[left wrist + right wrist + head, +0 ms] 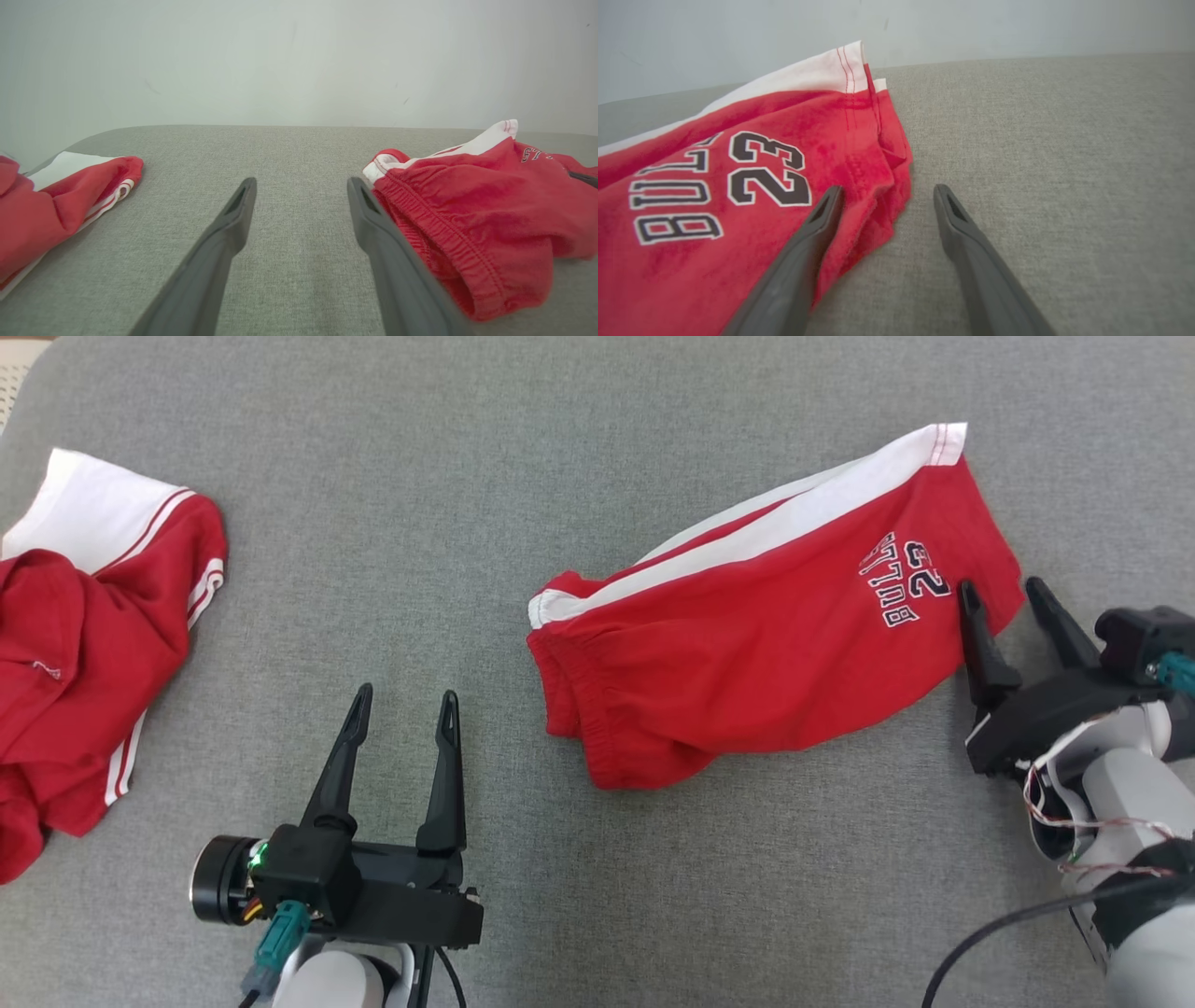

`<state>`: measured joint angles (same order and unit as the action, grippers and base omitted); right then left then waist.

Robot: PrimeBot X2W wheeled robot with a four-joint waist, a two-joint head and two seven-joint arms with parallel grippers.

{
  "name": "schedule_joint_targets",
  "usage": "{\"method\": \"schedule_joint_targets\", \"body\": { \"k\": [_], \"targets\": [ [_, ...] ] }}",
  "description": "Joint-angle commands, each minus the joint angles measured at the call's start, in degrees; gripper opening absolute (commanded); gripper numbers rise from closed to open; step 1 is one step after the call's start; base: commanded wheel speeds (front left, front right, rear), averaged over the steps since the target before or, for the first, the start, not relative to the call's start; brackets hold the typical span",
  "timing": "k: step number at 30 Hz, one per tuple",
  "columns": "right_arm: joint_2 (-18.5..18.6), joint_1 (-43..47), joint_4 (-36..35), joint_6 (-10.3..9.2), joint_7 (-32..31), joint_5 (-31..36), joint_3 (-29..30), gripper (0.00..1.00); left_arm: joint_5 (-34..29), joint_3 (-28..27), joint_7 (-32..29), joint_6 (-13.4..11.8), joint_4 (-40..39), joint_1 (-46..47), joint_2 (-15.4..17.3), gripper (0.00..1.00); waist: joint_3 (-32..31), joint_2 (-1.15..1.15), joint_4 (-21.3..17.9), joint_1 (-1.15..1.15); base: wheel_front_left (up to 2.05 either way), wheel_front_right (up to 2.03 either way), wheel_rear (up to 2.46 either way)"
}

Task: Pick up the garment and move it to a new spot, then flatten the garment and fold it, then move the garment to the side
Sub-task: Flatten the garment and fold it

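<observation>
From the head view, the red fabric shorts [747, 644] with a white side stripe and a "BULLS 23" print lie folded and slanted on the right half of the grey woven cloth surface [420, 523]. A second crumpled red-and-white garment [84, 644] sits at the far left, well apart from them. The left gripper [406, 693] stands over bare cloth left of the waistband, its fingers spread and holding nothing. The right gripper [1001, 586] is at the printed hem end, likewise spread and empty, with one finger crossing the shorts' edge. In the left wrist view, the left gripper [302, 183] points along bare grey cloth towards a pale wall [299, 60], with the gathered waistband of the shorts [467, 210] just beside its right finger and the other garment [56, 200] off to the left. In the right wrist view, the right gripper [888, 189] straddles the hem corner: one finger over the red cloth of the shorts [738, 196] by the number, the other over grey surface [1041, 163]; whether it touches, I cannot tell.
</observation>
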<state>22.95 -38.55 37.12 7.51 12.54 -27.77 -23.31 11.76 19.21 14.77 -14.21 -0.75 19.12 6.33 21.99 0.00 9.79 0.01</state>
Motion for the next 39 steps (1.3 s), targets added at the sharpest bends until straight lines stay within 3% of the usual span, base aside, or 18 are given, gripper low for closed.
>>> {"method": "schedule_joint_targets", "body": {
  "k": [1,2,3,4,5,13,18,25,34,39],
  "targets": [
    [-0.17,-0.40,1.48,-0.04,-0.25,-0.83,-1.14,1.00,-0.54,-0.28,0.42,0.18,-0.20,0.60,-0.16,1.00,0.61,0.00,0.36,-0.01,0.00,0.00,0.00],
    [-0.19,-0.91,2.39,-0.04,-0.35,-1.41,-1.93,0.99,-0.67,-0.33,0.42,0.28,-0.18,0.63,-0.30,1.00,0.68,0.00,0.32,-0.01,0.00,0.00,0.00],
    [-0.36,-1.29,3.05,-0.04,-0.37,-2.28,-2.75,0.47,-0.89,-0.35,0.42,0.34,-0.18,0.65,-0.48,1.00,0.73,0.00,0.26,-0.01,0.00,0.00,0.00],
    [-0.43,-1.68,3.58,-0.04,-0.31,-2.78,-3.57,0.15,-1.05,-0.39,0.42,0.31,-0.18,0.63,-0.63,1.00,0.74,0.00,0.15,-0.01,0.00,0.00,0.00],
    [-0.68,-1.85,3.93,-0.04,-0.08,-3.67,-4.10,0.00,-1.15,-0.48,0.42,0.23,-0.16,0.54,-0.74,1.00,0.72,0.00,-0.02,-0.01,0.00,0.00,0.00],
    [-0.90,2.83,-0.73,-0.04,2.46,-8.23,-4.49,0.00,-1.84,-1.70,0.42,1.09,0.46,-0.59,-1.17,1.00,-0.68,0.00,-2.22,-0.01,0.00,0.00,0.00],
    [-1.87,10.27,-9.53,-0.05,2.68,-6.93,1.52,0.00,-2.37,-2.32,0.42,1.35,0.40,-1.25,-0.96,1.00,-1.38,0.00,-3.92,-0.01,0.00,0.00,0.00],
    [-6.15,22.69,-19.22,-0.05,2.73,-3.00,11.01,0.00,-2.49,-3.05,0.42,1.96,1.31,-1.82,-0.69,1.00,-2.74,0.00,-5.61,-0.01,0.00,0.00,0.00],
    [-9.62,29.08,-21.25,-0.05,2.73,-1.31,16.31,0.00,-1.89,-3.41,0.42,2.51,2.48,-2.69,-0.43,1.00,-4.95,0.00,-6.34,-0.01,0.00,0.00,0.00],
    [-9.21,28.36,-21.71,-0.04,2.62,-0.15,17.37,0.00,-1.96,-3.24,0.42,2.62,2.47,-2.74,-0.64,1.00,-5.44,0.00,-6.19,-0.01,0.00,0.00,0.00]
  ]
}}
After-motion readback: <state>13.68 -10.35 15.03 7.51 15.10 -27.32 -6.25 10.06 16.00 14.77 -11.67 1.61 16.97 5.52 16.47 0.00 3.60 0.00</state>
